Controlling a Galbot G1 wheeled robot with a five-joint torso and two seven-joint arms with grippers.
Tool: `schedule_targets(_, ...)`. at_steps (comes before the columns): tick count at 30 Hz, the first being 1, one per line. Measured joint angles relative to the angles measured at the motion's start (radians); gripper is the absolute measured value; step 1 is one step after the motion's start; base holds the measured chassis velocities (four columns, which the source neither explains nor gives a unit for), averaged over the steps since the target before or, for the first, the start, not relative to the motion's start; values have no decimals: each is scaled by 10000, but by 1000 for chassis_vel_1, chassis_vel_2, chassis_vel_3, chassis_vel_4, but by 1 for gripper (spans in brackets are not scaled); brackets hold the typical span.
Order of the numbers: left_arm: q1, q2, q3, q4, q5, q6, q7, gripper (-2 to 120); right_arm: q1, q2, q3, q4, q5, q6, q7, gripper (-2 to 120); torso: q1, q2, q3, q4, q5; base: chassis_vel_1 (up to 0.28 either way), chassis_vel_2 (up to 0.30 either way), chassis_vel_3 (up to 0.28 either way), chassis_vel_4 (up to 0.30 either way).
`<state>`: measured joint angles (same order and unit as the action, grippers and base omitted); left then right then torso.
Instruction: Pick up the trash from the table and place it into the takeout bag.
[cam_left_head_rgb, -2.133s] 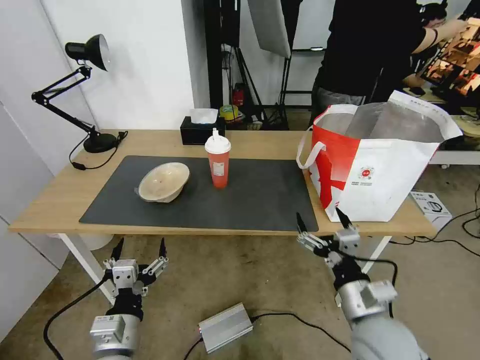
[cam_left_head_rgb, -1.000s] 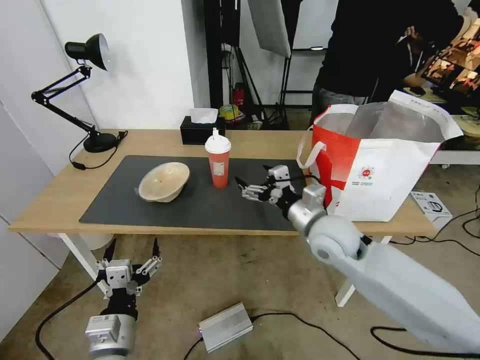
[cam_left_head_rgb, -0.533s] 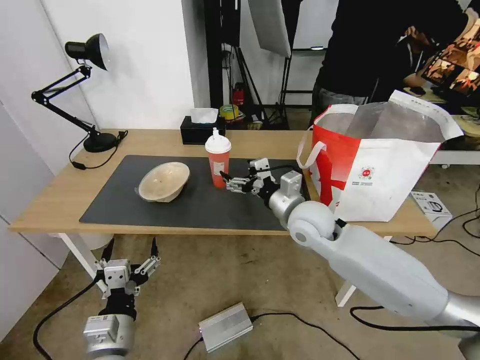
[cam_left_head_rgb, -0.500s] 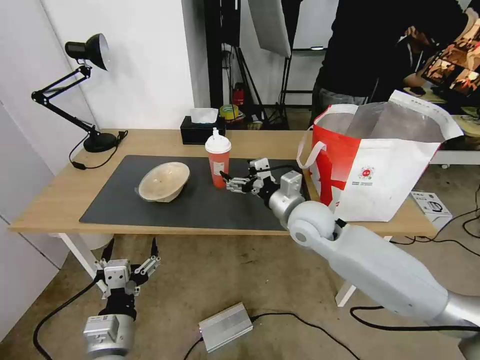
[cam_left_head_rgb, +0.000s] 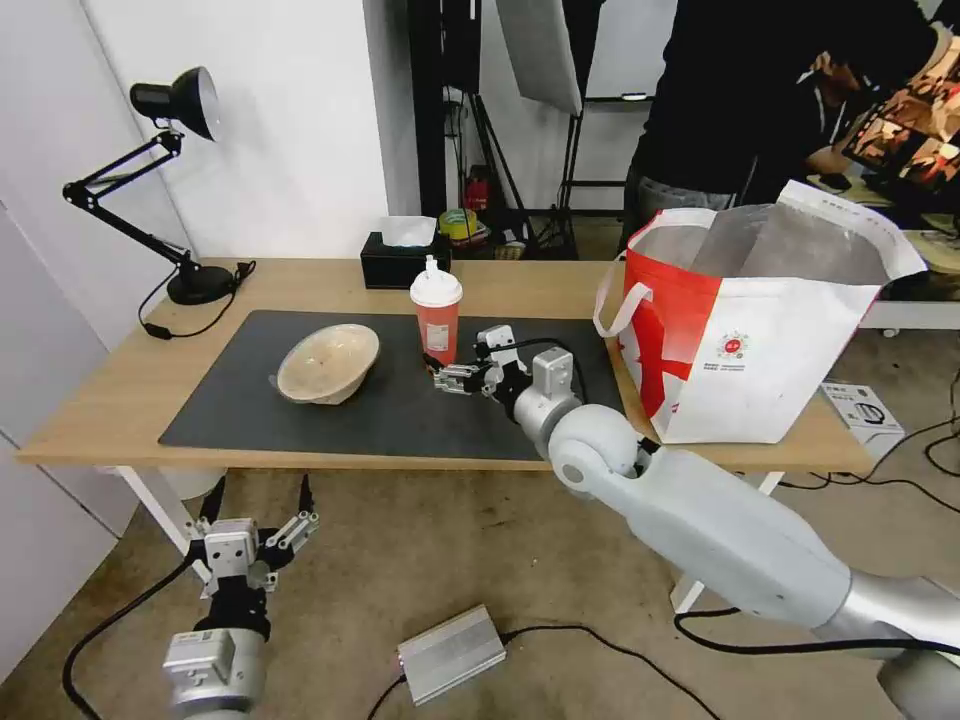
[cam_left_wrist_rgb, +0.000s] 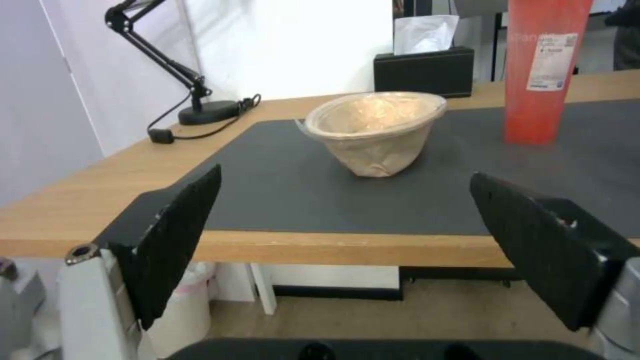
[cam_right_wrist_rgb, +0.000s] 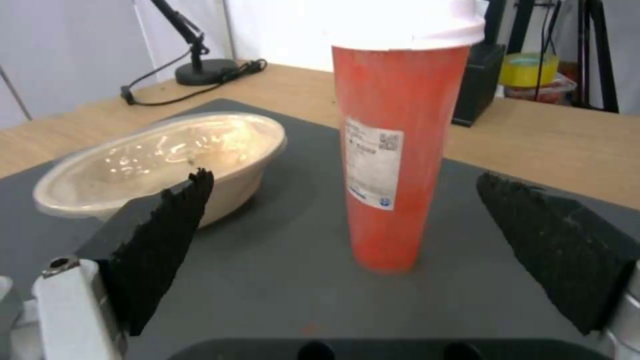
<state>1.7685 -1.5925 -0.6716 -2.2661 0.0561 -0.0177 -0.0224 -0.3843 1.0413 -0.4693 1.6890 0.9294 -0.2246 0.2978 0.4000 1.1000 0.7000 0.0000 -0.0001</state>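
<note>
On the light-wood table (cam_left_head_rgb: 120, 400), grey mat (cam_left_head_rgb: 300, 420) down, the right gripper (cam_left_head_rgb: 447, 372) sits low over the mat, fingers spread wide, right beside the red drink cup (cam_left_head_rgb: 437, 322), perhaps just short of touching. Beige paper bowl (cam_left_head_rgb: 328, 364) sits tilted nearby; takeout bag (cam_left_head_rgb: 760, 340) stands at the right end. Left gripper (cam_left_head_rgb: 258, 508) hangs open in front of the table edge.

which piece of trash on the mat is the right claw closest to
The tall red cup with the white lid: the open right claw sits just beside its base. The beige paper bowl lies farther off, toward the lamp side.
</note>
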Motion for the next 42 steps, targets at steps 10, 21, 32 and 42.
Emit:
schedule_targets(10, 38, 2, -149, -81, -77, -15, -6, 100, -75, 278, 200, -301, 3, 13, 29, 100, 0, 1, 0, -1, 1, 0, 0, 0, 0)
schedule_targets(21, 91, 0, -241, -140, -203, -35, -13, 100, -203, 800, 715, -940, -32, 52, 55, 100, 0, 0, 0, 0, 0, 0, 0, 0, 0)
schedule_targets(32, 29, 1, -284, -63, -257, -43, -14, 100, -48, 1118, 731, -1671, -56, 121, -50, 100, 0, 1, 0, -1, 1, 0, 0, 0, 0)
schedule_targets(42, -12, 2, -285, 0, -263, -55, -14, 100, 159, 1371, 515, -2162, -98, 279, -158, 100, 0, 0, 0, -1, 0, 0, 0, 0, 0)
